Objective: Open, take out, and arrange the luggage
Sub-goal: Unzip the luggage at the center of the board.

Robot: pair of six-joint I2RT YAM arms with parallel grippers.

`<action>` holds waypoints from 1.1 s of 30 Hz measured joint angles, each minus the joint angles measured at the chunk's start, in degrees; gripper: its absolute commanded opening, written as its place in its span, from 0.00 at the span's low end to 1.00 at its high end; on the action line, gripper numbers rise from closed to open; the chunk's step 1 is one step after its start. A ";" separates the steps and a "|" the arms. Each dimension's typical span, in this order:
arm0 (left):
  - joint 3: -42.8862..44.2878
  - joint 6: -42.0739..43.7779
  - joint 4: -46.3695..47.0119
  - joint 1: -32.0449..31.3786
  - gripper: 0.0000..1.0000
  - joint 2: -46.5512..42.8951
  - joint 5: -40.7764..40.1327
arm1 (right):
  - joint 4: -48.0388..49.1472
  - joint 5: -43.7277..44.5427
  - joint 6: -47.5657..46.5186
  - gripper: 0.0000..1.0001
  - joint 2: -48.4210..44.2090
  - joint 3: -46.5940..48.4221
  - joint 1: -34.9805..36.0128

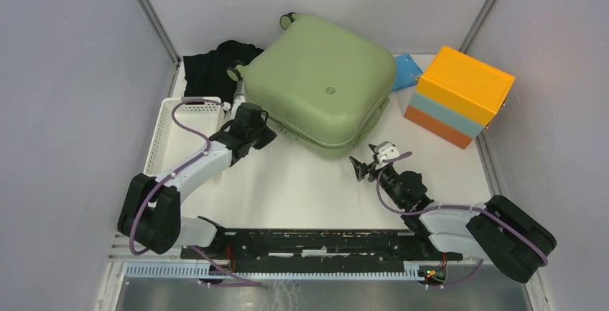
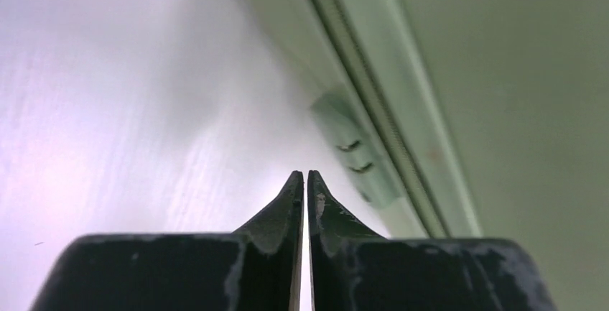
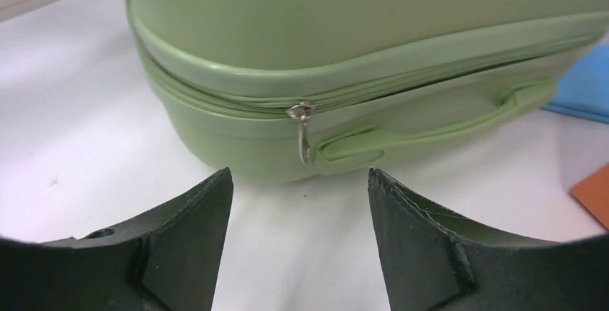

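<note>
1. Two arms are reaching over the white table (image 1: 301, 182) from its near edge. At the far left, a white perforated basket (image 1: 166, 138) is lying along the table's side, with a heap of black cloth (image 1: 212, 67) behind it.
2. Just right of the basket, the left gripper (image 1: 263, 133) is sitting against the luggage's left near side. In the left wrist view its fingers are pressed together with nothing between them (image 2: 303, 182), and they are pointing along the zip seam.
3. At the table's middle and rear, the luggage (image 1: 319, 81) is lying flat. It is a sage-green hard shell with rounded corners, and its lid is resting down on its base.
4. Small dark wheels (image 1: 233, 74) are showing at its far-left end. A round emblem (image 1: 332, 90) is sitting on the lid, too small to read.
5. In the right wrist view, a metal zip pull (image 3: 303, 130) is hanging from the zip at the near corner. A moulded green handle (image 3: 431, 121) is running along the side beside it.
6. The right gripper (image 1: 368, 156) is hovering near that corner, apart from the shell, with its fingers spread wide and holding nothing (image 3: 300, 182).
7. Further right, a blue flat item (image 1: 406, 71) is peeking out beside the luggage. An orange and light-blue box (image 1: 459, 95) is standing at the far right.
</note>
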 measured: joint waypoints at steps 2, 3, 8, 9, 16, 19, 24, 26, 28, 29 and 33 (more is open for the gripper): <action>-0.55 1.20 -1.84 0.50 0.10 -0.15 -1.03 | 0.70 -2.62 -1.22 0.74 0.87 0.00 -0.02; -0.79 1.70 -2.43 0.52 0.10 -0.22 -1.40 | 0.83 -3.82 -1.68 0.73 1.73 0.04 -0.09; -1.11 3.61 -4.46 0.50 0.10 -0.94 -1.68 | 1.14 -7.28 -2.47 0.71 5.27 0.20 -2.14; -1.14 3.89 -4.57 0.50 0.10 -1.31 -1.68 | 1.27 -7.72 -2.43 0.71 5.29 0.20 -2.82; -3.15 5.44 -3.54 0.50 0.27 -5.97 1.62 | 3.93 -12.11 -2.21 0.65 5.25 0.22 -8.20; -5.68 6.01 -0.46 0.50 0.42 -9.09 5.90 | 6.05 -14.97 -2.08 0.61 7.17 1.01 -10.32; -8.98 6.03 5.25 0.48 0.47 -12.63 12.00 | 8.55 -19.74 -1.40 0.55 11.69 4.37 -12.39; -9.16 5.99 7.02 0.48 0.47 -12.63 13.55 | 9.27 -21.40 -1.09 0.52 13.05 5.73 -12.57; -9.35 5.95 8.37 0.48 0.47 -12.63 14.75 | 9.60 -22.40 -1.03 0.47 13.75 6.12 -12.63; -9.38 5.88 8.94 0.48 0.47 -12.63 15.17 | 9.70 -22.80 -0.94 0.44 13.97 6.23 -12.72; -9.38 5.75 11.13 0.46 0.47 -12.48 16.76 | 9.33 -24.39 -0.92 0.35 14.32 6.73 -12.72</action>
